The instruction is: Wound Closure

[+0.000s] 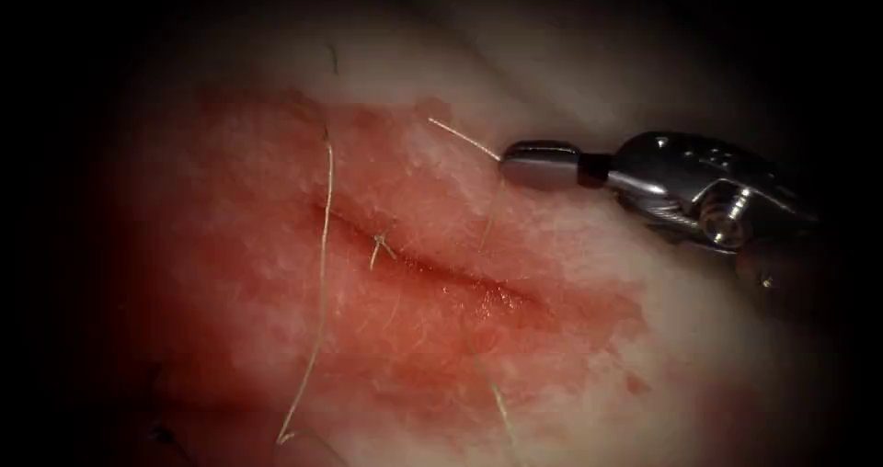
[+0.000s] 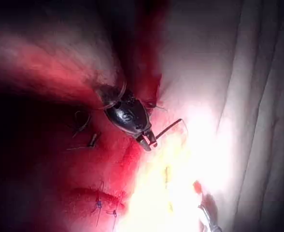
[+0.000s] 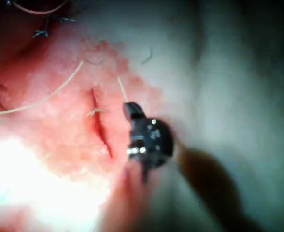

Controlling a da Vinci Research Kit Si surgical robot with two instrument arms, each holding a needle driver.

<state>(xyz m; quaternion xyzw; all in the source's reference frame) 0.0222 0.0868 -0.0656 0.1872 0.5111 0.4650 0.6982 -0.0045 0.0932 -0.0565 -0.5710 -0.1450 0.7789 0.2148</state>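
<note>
The tissue [image 1: 276, 200] lies red with fluid around its cut [image 1: 432, 269], which runs from far left to near right. To the right of the cut, the right hand [image 1: 515, 159] is closed on the thread [image 1: 464, 139]. In the left wrist view the left hand [image 2: 148, 140] grips the needle [image 2: 168, 128] at one end, above the tissue.

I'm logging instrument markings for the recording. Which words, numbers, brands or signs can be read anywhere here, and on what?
None can be read.
Left tool: a mark on its dark housing, too blurred to read.
Right tool: bare metal, no lettering.
Tissue, thread: no markings.
</note>
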